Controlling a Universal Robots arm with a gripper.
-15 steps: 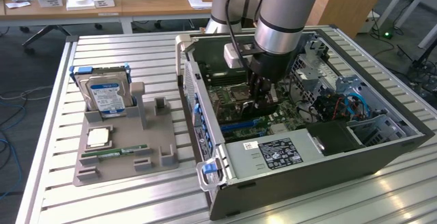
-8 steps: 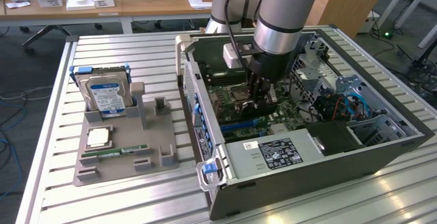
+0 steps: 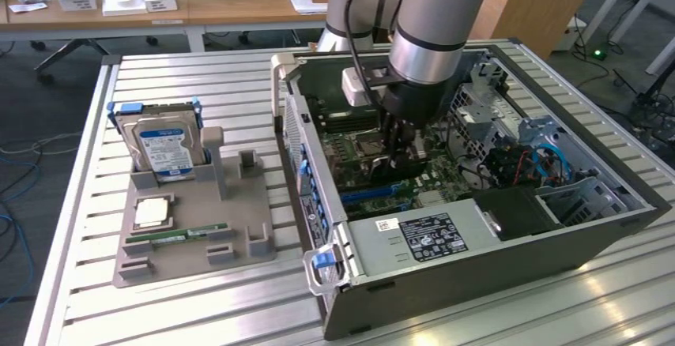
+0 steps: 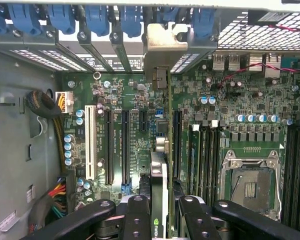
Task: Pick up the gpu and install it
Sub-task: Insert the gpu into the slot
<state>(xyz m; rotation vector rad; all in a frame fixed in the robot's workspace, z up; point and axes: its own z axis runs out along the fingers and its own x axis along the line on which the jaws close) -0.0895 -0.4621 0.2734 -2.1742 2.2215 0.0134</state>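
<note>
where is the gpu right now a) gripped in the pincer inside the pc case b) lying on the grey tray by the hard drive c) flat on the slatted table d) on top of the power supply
A: the pincer clamps the gpu edge-on over the motherboard inside the case.

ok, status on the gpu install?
Fingers shut on the gpu, card edge-on inside the case. Bracket at the rear slot opening; seated or not, cannot tell. Nothing seen between card and motherboard.
</note>
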